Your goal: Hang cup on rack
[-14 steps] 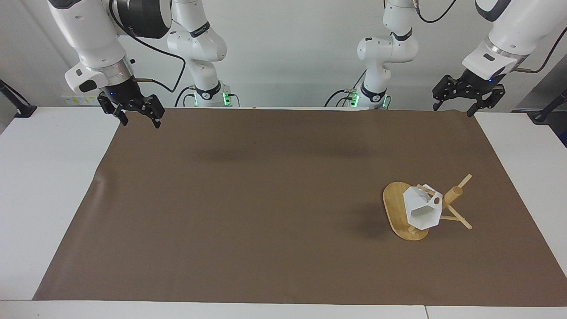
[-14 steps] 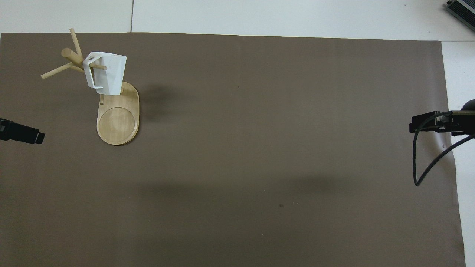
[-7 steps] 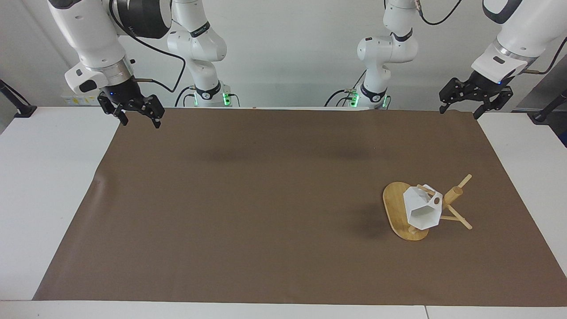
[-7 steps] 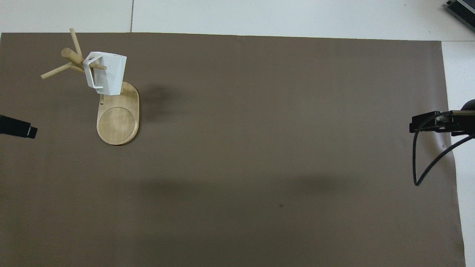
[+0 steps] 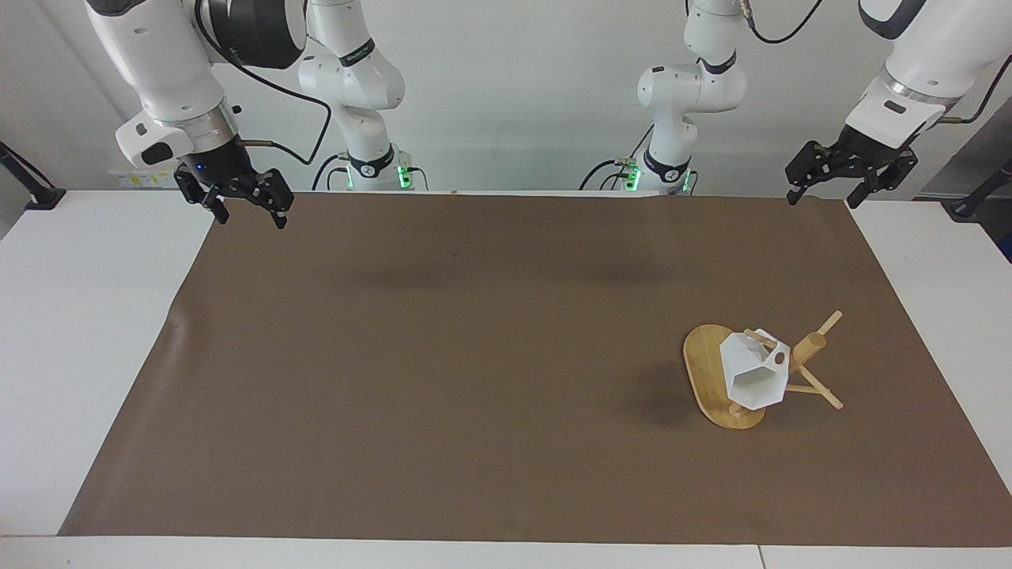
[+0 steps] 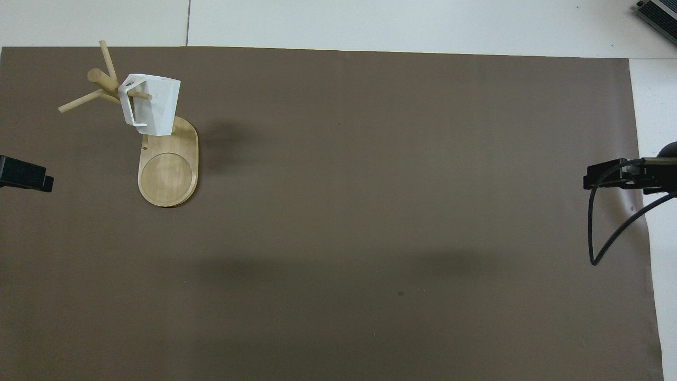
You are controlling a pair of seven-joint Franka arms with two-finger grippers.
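Note:
The white faceted cup [image 5: 755, 375] [image 6: 151, 105] hangs by its pierced tab on a peg of the bamboo rack [image 5: 711, 378] [image 6: 168, 169], which stands on the brown mat toward the left arm's end of the table. My left gripper [image 5: 822, 197] [image 6: 31, 180] is raised over the mat's corner by that arm's base, open and holding nothing, well apart from the rack. My right gripper [image 5: 247, 213] [image 6: 595, 180] waits open and holding nothing over the mat's corner at the right arm's end.
A brown mat [image 5: 474, 356] [image 6: 370, 211] covers most of the white table [image 5: 79, 316]. A black cable [image 6: 597, 233] loops down from the right arm's wrist. Black stands [image 5: 32, 190] sit at the table's corners by the robots.
The left gripper has barely moved. The cup, the rack and the right arm have not moved.

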